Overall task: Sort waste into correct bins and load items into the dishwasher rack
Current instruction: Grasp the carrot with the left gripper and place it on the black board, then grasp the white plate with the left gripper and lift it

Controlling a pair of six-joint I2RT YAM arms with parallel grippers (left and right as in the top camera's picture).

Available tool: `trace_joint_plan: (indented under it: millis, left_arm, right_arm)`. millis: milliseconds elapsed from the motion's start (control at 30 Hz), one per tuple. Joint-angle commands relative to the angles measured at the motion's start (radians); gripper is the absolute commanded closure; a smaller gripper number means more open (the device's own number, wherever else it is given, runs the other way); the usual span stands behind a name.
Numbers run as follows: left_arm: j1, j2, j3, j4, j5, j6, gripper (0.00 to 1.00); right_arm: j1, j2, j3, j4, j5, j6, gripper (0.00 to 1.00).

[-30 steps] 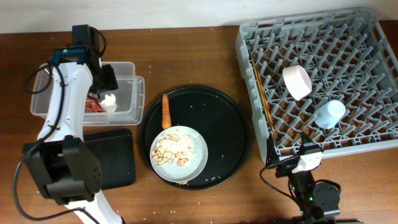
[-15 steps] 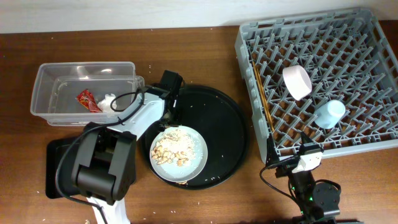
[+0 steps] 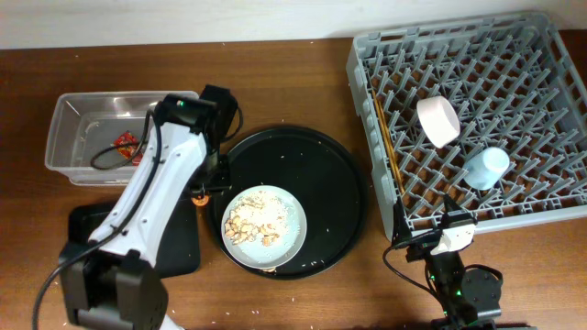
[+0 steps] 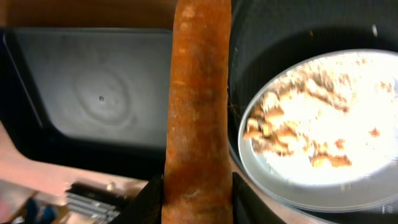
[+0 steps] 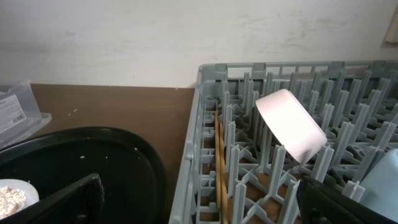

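Carrot piece [image 4: 198, 112] is clamped between the two fingers of the left gripper [image 4: 198, 200], which close on its near end. Its long axis runs straight out from the gripper, roughly along the right edge of the flat black tray [image 4: 99, 93].

From overhead, the left gripper [image 3: 206, 186] hangs over the seam where the round black tray [image 3: 335, 174] meets the surface. Only an orange tip of the carrot [image 3: 197, 195] shows below it. The flat tray [image 3: 179, 246] lies just beside it, toward the arm's own base. The clear tub [image 3: 92, 119], holding the red wrapper [image 3: 126, 144], sits on the far side.

If the flat tray is the food bin, as I judge it is, the drop needs only a short shift sideways. The grey plate [image 3: 264, 227] with its beige scraps [image 3: 255, 218] lies just to the other side.

The right gripper [image 5: 199, 186] is spread wide and empty at the near corner of the dishwasher rack [image 5: 205, 74], well apart from all this, so the left arm is the nearer one.
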Motion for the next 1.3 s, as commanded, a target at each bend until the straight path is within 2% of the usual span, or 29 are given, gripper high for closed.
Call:
trace_joint_plan:
  millis: [0, 67, 100, 133, 167, 200, 233, 300, 367, 433, 500, 567, 700, 800, 900, 933, 1033, 1100, 1167, 1267]
  left_arm:
    - [0.096, -0.182, -0.226, 0.054, -0.029, -0.101, 0.77]
    - [0.298, -0.306, -0.439, 0.19, 0.035, -0.102, 0.77]
    - [0.443, -0.353, -0.571, 0.327, 0.106, -0.102, 0.78]
    - [0.522, -0.358, -0.648, 0.42, 0.173, -0.102, 0.76]
    - [0.564, -0.357, -0.701, 0.492, 0.229, -0.102, 0.57]
    - [0.583, -0.357, -0.72, 0.529, 0.239, -0.102, 0.33]
    - [0.59, -0.357, -0.71, 0.528, 0.239, -0.101, 0.2]
    - [0.592, -0.364, -0.639, 0.474, 0.24, -0.1, 0.18]
    - [0.548, -0.396, -0.497, 0.41, 0.335, 0.013, 0.21]
    - [0.37, -0.414, -0.399, 0.418, 0.34, 0.106, 0.22]
    - [0.102, -0.397, -0.388, 0.5, 0.253, 0.169, 0.27]
    - [-0.127, -0.316, -0.388, 0.506, 0.153, 0.196, 0.29]
    - [-0.384, -0.109, -0.388, 0.588, 0.163, 0.271, 0.42]
    - [-0.539, -0.042, -0.388, 0.653, 0.13, 0.296, 0.44]
    - [-0.57, 0.05, -0.388, 0.653, 0.106, 0.297, 0.52]
    - [-0.57, 0.075, -0.388, 0.655, 0.106, 0.301, 0.61]
    - [-0.587, 0.083, -0.388, 0.653, 0.11, 0.391, 0.69]
    - [-0.605, 0.102, -0.388, 0.657, 0.106, 0.402, 0.79]
    - [-0.606, 0.165, -0.388, 0.649, 0.105, 0.442, 0.82]
    - [-0.605, 0.171, -0.381, 0.658, 0.068, 0.445, 0.99]
  right_arm:
    - [-0.006, -0.006, -0.008, 0.0, -0.008, -0.003, 0.02]
    - [-0.006, -0.006, -0.008, 0.0, -0.008, -0.003, 0.02]
    - [-0.006, -0.006, -0.008, 0.0, -0.008, -0.003, 0.02]
    - [-0.006, -0.006, -0.008, 0.0, -0.008, -0.003, 0.02]
    - [-0.006, -0.006, -0.008, 0.0, -0.008, -0.003, 0.02]
    - [-0.006, -0.006, -0.008, 0.0, -0.008, -0.003, 0.02]
    - [-0.006, -0.006, -0.008, 0.0, -0.008, -0.003, 0.01]
    - [-0.006, -0.006, -0.008, 0.0, -0.008, -0.003, 0.02]
    - [-0.006, -0.006, -0.008, 0.0, -0.008, -0.003, 0.02]
    - [-0.006, -0.006, -0.008, 0.0, -0.008, -0.003, 0.02]
    - [-0.006, -0.006, -0.008, 0.0, -0.008, -0.003, 0.02]
    - [-0.006, -0.006, -0.008, 0.0, -0.008, -0.003, 0.02]
    - [-0.006, -0.006, -0.008, 0.0, -0.008, -0.003, 0.02]
    - [-0.006, -0.006, -0.008, 0.0, -0.008, -0.003, 0.02]
    - [-0.006, -0.006, -0.008, 0.0, -0.008, -0.003, 0.02]
    - [-0.006, -0.006, -0.008, 0.0, -0.008, -0.003, 0.02]
    - [-0.006, -0.006, -0.008, 0.0, -0.008, -0.003, 0.02]
    - [-0.006, -0.006, -0.008, 0.0, -0.008, -0.003, 0.02]
    - [-0.006, -0.006, -0.008, 0.0, -0.008, -0.003, 0.02]
    - [-0.006, -0.006, -0.008, 0.0, -0.008, -0.003, 0.02]
